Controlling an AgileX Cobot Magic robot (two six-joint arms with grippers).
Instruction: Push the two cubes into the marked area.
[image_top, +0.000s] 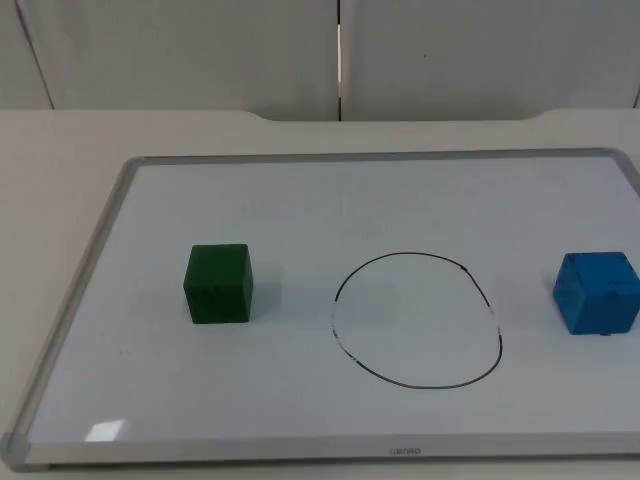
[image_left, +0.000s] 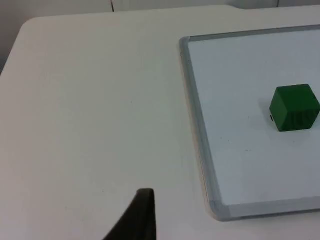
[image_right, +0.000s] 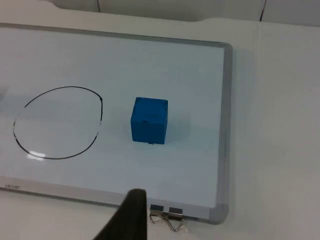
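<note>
Whiteboard (image_top: 120, 200) with a grey metal frame lies flat on the white table (image_top: 60, 140), which ends at the grey partition wall (image_top: 200, 50). Black hand-drawn loop (image_top: 417, 319), roughly oval, sits on the board right of its centre; this is the marked area. Green cube (image_top: 218, 284) rests on the board left of the loop, well apart from it, outside the line. Blue cube (image_top: 597, 292) rests on the board right of the loop, also outside and apart from the line, near the board's right frame. Both cubes sit upright, flat on a face.

Left gripper: one black fingertip (image_left: 137, 217) shows in the left wrist view, over bare table beside the board's left frame (image_left: 197, 125), well apart from the green cube (image_left: 295, 107). Cannot tell if its fingers are apart or together.

Right gripper: one black fingertip (image_right: 131, 217) shows in the right wrist view, at the board's near frame, apart from the blue cube (image_right: 149, 120), the loop (image_right: 57, 122) beyond. Finger state cannot be told here either. Two metal binder clips (image_right: 167, 216) grip the board's near frame just beside that fingertip.
</note>
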